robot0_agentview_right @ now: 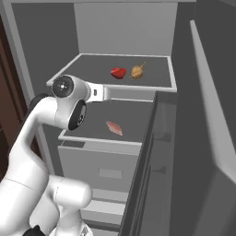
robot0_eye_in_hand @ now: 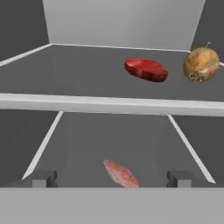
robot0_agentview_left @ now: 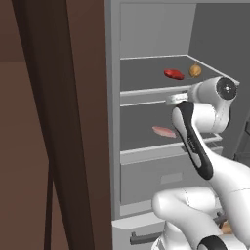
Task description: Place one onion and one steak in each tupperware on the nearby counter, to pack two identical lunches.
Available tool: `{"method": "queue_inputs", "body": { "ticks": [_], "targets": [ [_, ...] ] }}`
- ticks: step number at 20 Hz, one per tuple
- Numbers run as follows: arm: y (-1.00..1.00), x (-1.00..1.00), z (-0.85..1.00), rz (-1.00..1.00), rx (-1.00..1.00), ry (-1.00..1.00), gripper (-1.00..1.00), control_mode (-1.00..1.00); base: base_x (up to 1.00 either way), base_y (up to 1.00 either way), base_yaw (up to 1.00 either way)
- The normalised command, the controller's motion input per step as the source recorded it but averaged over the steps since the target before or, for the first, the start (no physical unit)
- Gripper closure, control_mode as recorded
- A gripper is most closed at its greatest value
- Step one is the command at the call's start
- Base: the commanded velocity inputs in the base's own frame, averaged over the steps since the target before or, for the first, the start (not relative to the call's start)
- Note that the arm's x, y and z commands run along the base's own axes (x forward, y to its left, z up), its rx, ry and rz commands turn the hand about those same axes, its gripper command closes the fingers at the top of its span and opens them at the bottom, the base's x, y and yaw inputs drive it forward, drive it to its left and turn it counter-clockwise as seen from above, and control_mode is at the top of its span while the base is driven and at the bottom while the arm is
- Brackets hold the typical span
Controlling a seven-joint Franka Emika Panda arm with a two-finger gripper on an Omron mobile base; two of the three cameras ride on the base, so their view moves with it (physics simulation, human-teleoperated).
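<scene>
An open grey refrigerator is faced by the white robot arm, its two-finger tool (robot0_eye_in_hand: pixel 112 178) held with jaws spread wide and empty in front of the shelves. On the upper grey shelf (robot0_eye_in_hand: pixel 65 70), a dark red raw steak (robot0_eye_in_hand: pixel 146 70) lies toward the right side, and a round brown-gold onion (robot0_eye_in_hand: pixel 201 64) sits just beside it, nearer the right edge. On the lower grey shelf (robot0_eye_in_hand: pixel 87 144), a paler pink slab of steak (robot0_eye_in_hand: pixel 121 173) is seen near the front edge, between the finger tips in the hand view. No tupperware or tabletop is shown, so nothing can be judged packed. A snag is judged likely at the white front lip of the upper shelf (robot0_eye_in_hand: pixel 109 104), which could be struck if the tool is raised toward the red steak. The round onion could be rolled toward the back wall by an off-centre pinch, and the thin pink steak could be pushed along the shelf rather than gripped
</scene>
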Motion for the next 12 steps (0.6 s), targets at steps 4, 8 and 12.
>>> {"method": "queue_inputs", "body": {
  "ticks": [4,8,12],
  "targets": [
    [-0.12,0.13,0.46,0.00,0.00,0.00,-1.00,-1.00,0.00,0.00,0.00],
    [-0.22,0.07,0.51,-0.04,0.00,0.00,-1.00,-1.00,0.00,0.00,0.00],
    [-0.24,0.09,0.32,-0.04,0.04,0.00,-1.00,-1.00,0.00,0.00,0.00]
  ]
}}
